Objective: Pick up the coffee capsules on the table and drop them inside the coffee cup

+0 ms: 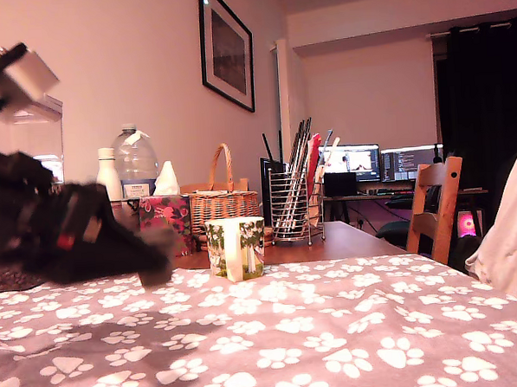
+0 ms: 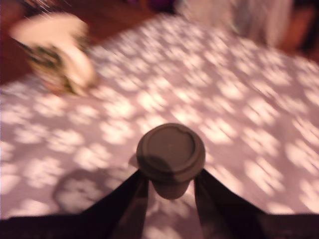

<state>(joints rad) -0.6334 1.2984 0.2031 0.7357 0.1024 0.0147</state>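
- dark brown capsule [image 2: 170,155] sits between the two pincer [image 2: 171,185] fingers [image 2: 134,199], wide rim facing the wrist camera, tapered body pinched below the rim; held up off the cloth, shadow on the cloth beneath.
- pincer narrow, clamped on that capsule; in the exterior view the arm [image 1: 65,225] is a dark motion-blurred mass at that view's left, tip [image 1: 156,266] low over the counter, capsule not discernible there.
- coffee cup [image 1: 236,247] stands upright on the counter, cream with green trees, white handle facing the camera; just to the exterior view's right of the pincer tip, apart from it.
- cup interior not visible in the exterior view; wrist view shows the cup [image 2: 56,55] blurred, contents cannot tell.
- blue capsule not seen in either view.
- counter [image 1: 335,328] covered by a grey cloth with white paw prints; bare wood edge behind the cup.
- behind the cup: wicker basket [image 1: 223,202] with a hoop handle, floral tissue box [image 1: 165,217] with tissue sticking up, water bottle [image 1: 136,165], white bottle [image 1: 108,174].
- wire utensil holder [image 1: 296,207] to the exterior view's right of the basket, full of long utensils.
- background: framed picture [image 1: 227,49] on the wall, two lit monitors [image 1: 383,163], wooden chair [image 1: 436,201], dark curtain [image 1: 487,95].
- nothing stands between pincer and cup.
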